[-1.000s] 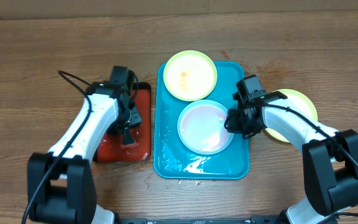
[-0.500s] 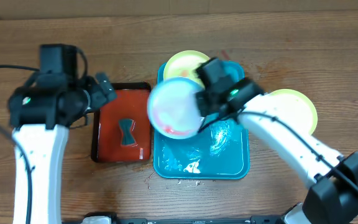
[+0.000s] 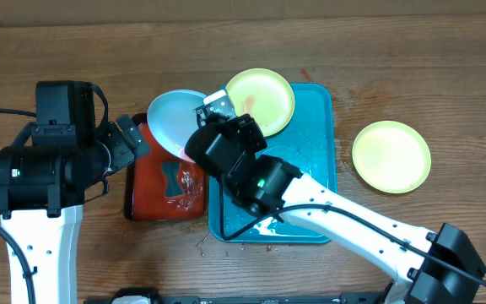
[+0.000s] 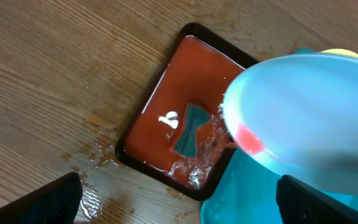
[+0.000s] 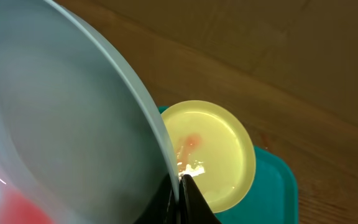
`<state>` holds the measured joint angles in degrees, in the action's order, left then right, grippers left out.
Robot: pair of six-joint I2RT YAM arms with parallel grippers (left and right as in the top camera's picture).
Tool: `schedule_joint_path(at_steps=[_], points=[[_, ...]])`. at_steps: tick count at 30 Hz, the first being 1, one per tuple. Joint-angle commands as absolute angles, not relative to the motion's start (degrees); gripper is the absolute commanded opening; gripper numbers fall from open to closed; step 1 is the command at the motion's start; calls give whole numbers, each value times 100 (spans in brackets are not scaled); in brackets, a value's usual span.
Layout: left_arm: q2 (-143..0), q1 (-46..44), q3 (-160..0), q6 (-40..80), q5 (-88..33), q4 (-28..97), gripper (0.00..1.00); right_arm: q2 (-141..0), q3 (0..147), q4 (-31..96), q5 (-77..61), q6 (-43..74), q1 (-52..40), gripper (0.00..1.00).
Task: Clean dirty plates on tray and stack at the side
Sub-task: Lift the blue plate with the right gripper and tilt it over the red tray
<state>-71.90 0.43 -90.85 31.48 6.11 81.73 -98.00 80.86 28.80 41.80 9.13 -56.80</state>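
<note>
Grips the round light blue plastic plate (image 3: 171,118) by its rim in the right pincer (image 3: 201,127). Tilted, upper centre of the overhead frame, over the small red black-rimmed tray (image 3: 142,192), left of the large turquoise plastic tray (image 3: 315,169). Red smear near the plate's lower rim. Just left of it, the left pincer (image 3: 133,138), spread wide and empty; likely the nearer one for wiping. Dark bow-shaped piece (image 3: 171,176) directly below. Orange-smeared pale yellow-green plate (image 3: 264,101) at the turquoise tray's top edge; second yellow-green plate (image 3: 391,157) on the wooden surface (image 3: 57,51), far right.
</note>
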Motion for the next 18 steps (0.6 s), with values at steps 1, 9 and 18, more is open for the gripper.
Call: schedule_joint_path(at_steps=[1,9,18], points=[[-7161,45,-9122,3129,744,8184,100,-9817,8213,2724,5026,932,-5892,4],[-7161,45,-9122,3129,746,8187,100,-9817,8213,2685,5548,930,-6257,4],[-7161,45,-9122,3129,746,8187,100,-9817,8213,2703,6014,886,-6709,4]])
